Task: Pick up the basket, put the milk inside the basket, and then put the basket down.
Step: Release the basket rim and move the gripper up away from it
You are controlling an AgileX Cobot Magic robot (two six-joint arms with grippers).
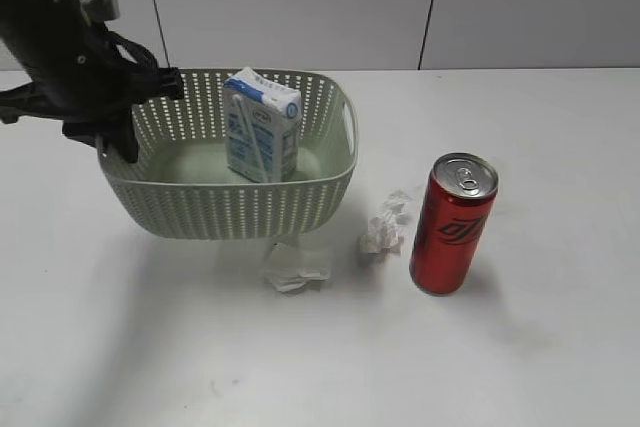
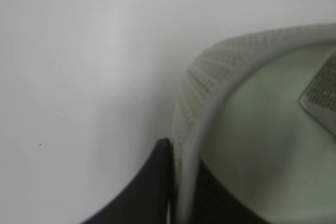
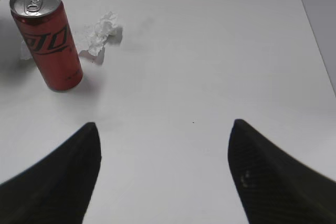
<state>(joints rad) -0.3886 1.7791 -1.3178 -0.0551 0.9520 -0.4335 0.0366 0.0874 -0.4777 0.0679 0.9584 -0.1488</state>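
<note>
The pale sage-green basket [image 1: 230, 209] is at the left centre of the white table, and the shadow under it suggests it hangs a little above the surface. The white and blue milk carton [image 1: 262, 127] stands upright inside it. My left gripper [image 1: 125, 147] is shut on the basket's left rim. In the left wrist view the jaws [image 2: 181, 156] pinch the rim [image 2: 210, 93] from both sides, and a corner of the milk [image 2: 323, 98] shows at the right edge. My right gripper [image 3: 164, 127] is open and empty over bare table, and it does not show in the exterior view.
A tall red soda can [image 1: 452, 224] stands right of the basket and also shows in the right wrist view [image 3: 50, 40]. One crumpled white paper [image 1: 385, 227] lies beside the can, and another [image 1: 295, 267] lies at the basket's front edge.
</note>
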